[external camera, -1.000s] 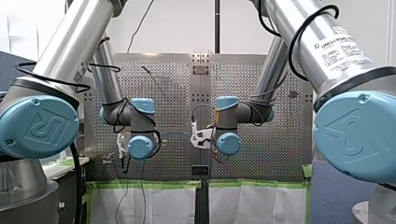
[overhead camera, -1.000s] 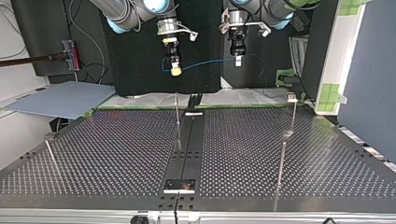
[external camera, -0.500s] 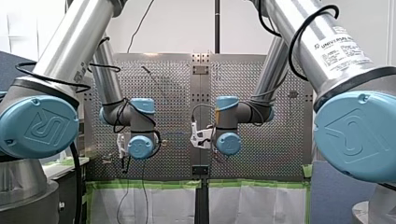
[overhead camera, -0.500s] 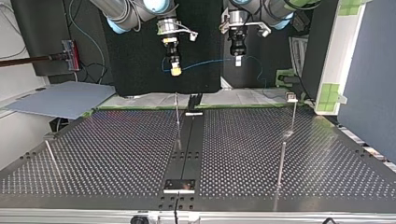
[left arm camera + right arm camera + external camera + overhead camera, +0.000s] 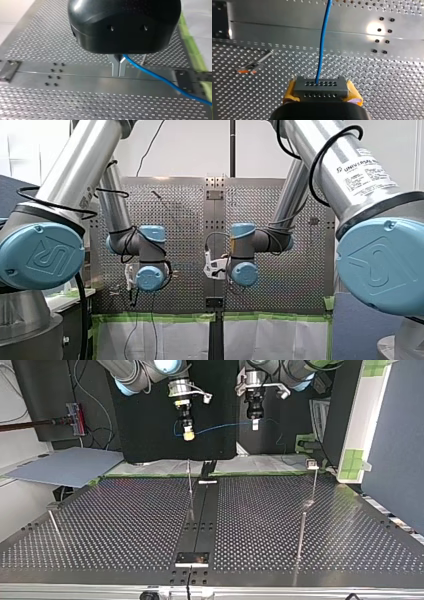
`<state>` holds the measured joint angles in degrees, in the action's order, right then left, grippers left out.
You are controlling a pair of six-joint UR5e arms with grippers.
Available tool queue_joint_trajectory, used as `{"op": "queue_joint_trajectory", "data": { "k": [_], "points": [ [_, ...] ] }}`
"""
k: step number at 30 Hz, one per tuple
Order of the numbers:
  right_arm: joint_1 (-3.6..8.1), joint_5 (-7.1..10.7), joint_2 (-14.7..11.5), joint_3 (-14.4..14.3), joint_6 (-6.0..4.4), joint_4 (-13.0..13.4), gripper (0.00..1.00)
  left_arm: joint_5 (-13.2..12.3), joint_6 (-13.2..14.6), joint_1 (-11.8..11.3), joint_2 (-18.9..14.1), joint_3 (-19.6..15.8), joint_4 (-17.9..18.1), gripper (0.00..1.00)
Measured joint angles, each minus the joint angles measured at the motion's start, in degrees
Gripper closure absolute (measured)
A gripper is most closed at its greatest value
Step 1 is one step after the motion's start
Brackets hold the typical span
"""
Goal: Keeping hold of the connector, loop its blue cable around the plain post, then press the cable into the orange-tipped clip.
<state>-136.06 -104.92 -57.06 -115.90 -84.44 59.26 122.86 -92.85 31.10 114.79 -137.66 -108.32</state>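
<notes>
Right gripper (image 5: 188,435) pinching connector (image 5: 321,86); left gripper (image 5: 119,68) pressed together on blue cable (image 5: 155,78). Both well above table (image 5: 125,525). Looping not started, orange-tipped clip (image 5: 249,70) on table untouched.

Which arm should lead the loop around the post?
Right, likely. My right gripper is shut on the connector and lines up with the thin post in the top view; my left gripper only pinches the blue cable, off to the side.
</notes>
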Motion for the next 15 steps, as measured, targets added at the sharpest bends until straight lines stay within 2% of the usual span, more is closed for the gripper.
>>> {"op": "queue_joint_trajectory", "data": {
  "k": [7, 15],
  "points": [
    [-0.54, -0.03, 2.4, -0.4, 0.04, -0.9, 1.0, -0.4, 0.2, -0.1, 2.4, -1.7, 0.0, 1.0],
    [-0.56, -0.03, 2.7, -0.4, 0.04, -1.0, 1.0, -0.4, 0.2, -0.1, 2.6, -1.8, 0.0, 1.0]
  ]
}}
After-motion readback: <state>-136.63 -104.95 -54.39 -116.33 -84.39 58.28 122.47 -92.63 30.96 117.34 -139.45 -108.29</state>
